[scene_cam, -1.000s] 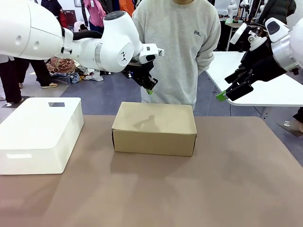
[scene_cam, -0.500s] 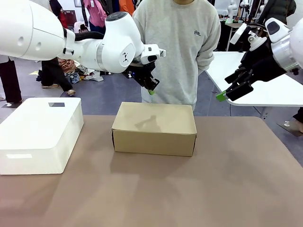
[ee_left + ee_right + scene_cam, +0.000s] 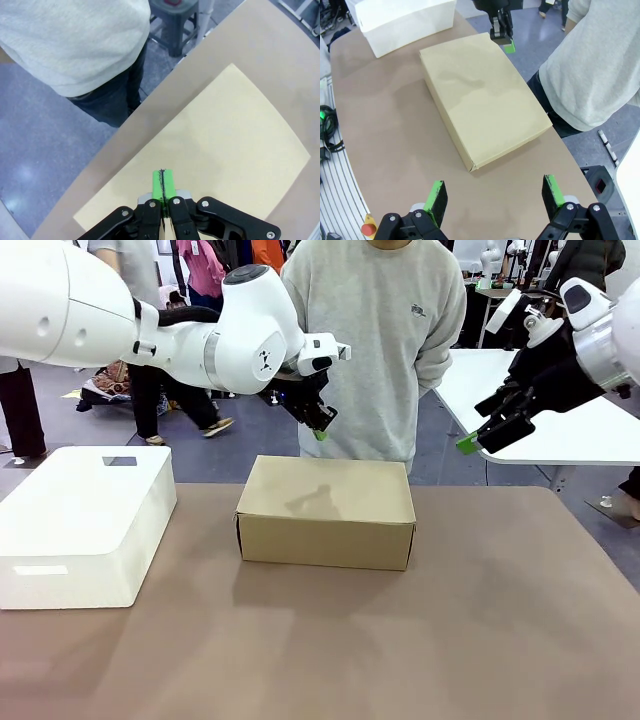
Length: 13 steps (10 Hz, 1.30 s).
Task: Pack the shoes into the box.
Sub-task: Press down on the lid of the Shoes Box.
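Note:
The tan cardboard box (image 3: 327, 510) sits closed in the middle of the table, its flap lid down; it also lies below in the left wrist view (image 3: 210, 155) and ahead in the right wrist view (image 3: 482, 97). The shoes are hidden. My left gripper (image 3: 318, 426) hangs shut and empty above the box's far edge, its green pads pressed together (image 3: 162, 184); it also appears at the top of the right wrist view (image 3: 504, 37). My right gripper (image 3: 485, 437) is raised off to the right, open, with nothing between its green fingers (image 3: 494, 196).
A bigger white rounded box (image 3: 82, 520) stands at the table's left side. A person in a grey sweatshirt (image 3: 375, 330) stands at the far edge behind the cardboard box. A white table (image 3: 540, 410) is at the back right.
The left gripper has moved very slightly sideways above the box. The right arm and the box have not moved.

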### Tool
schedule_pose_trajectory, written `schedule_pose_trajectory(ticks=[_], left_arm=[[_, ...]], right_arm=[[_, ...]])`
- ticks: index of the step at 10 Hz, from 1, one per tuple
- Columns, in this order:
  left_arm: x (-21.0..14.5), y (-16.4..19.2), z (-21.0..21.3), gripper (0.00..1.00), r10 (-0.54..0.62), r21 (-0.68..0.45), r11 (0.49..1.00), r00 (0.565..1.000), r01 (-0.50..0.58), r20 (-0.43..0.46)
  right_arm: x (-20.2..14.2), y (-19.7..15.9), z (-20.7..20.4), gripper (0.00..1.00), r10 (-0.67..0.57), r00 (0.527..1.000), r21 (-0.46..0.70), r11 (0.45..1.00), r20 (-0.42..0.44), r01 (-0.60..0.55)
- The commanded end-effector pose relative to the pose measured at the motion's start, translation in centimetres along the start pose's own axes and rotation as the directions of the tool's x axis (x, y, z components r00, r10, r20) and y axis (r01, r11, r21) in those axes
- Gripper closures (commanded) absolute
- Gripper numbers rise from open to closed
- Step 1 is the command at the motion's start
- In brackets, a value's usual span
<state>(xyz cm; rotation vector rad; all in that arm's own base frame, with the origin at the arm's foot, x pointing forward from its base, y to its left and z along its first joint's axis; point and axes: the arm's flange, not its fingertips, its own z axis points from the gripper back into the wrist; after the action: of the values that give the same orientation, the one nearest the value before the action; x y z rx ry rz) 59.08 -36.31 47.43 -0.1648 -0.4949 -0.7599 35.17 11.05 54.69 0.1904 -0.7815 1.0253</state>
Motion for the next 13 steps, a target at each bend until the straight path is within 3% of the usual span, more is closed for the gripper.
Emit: schedule_pose_trajectory(ticks=[1, 2, 5, 7, 13], left_arm=[[-3.1, -1.5, 4.0, 1.00, -0.066, 0.034, 0.997, 0.998, 0.066, 0.001], [-4.6, -1.8, 5.7, 0.93, -0.100, 0.041, 0.994, 0.995, 0.101, -0.014], [-9.3, -2.8, 9.8, 0.36, -0.209, 0.033, 0.977, 0.978, 0.209, -0.023], [-12.1, -3.5, 12.1, 0.00, -0.223, 0.051, 0.973, 0.974, 0.224, -0.030], [-19.3, -3.8, 18.8, 0.00, -0.243, 0.047, 0.969, 0.970, 0.243, -0.001]], right_arm=[[-0.2, 0.3, 0.0, 0.00, -0.016, 1.000, -0.002, 1.000, -0.013, 0.016], [-0.2, 0.3, 0.0, 0.00, -0.016, 1.000, -0.002, 1.000, -0.013, 0.016], [-0.2, 0.3, 0.0, 0.00, -0.016, 1.000, -0.002, 1.000, -0.013, 0.016], [-0.2, 0.3, 0.0, 0.00, -0.016, 1.000, -0.002, 1.000, -0.013, 0.016], [-0.2, 0.3, 0.0, 0.00, -0.016, 1.000, -0.002, 1.000, -0.013, 0.016]])
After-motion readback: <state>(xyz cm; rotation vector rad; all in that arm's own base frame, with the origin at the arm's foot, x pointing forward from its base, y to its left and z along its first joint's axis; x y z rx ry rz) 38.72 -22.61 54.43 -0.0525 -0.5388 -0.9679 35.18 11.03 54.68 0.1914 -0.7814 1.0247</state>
